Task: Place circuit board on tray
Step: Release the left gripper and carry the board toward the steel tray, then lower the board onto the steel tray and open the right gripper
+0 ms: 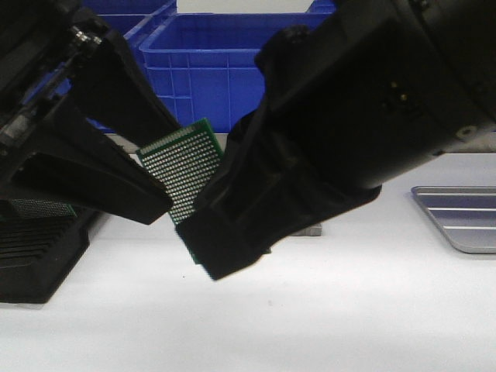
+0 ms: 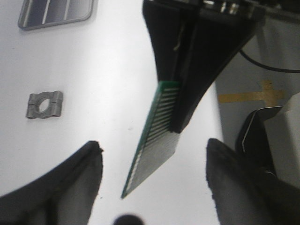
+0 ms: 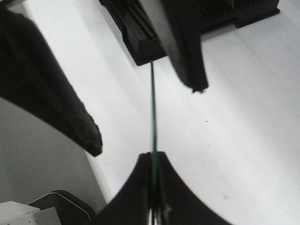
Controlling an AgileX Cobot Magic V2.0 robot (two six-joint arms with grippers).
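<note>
Fingers of the right gripper [image 3: 153, 187] pinched tight on the circuit board [image 1: 182, 167], gripping its lower edge; board held up off the desk [image 1: 310, 310], tilted, green with a grid of holes. Left gripper [image 2: 152, 183] has its fingers [image 2: 70, 183] spread wide, one either side of the board, not touching it in the left wrist view. Blue bins [image 1: 209, 62] at the back of the desk. Black slotted rack [image 1: 39, 248] on the desk's left side, another green board standing in it. Tray [image 1: 461, 217] at the desk's right edge, silver-grey, ridged bottom, well apart from the held board. Small grey metal clamp piece [image 2: 44, 104] lying on the desk between the board and the tray.
</note>
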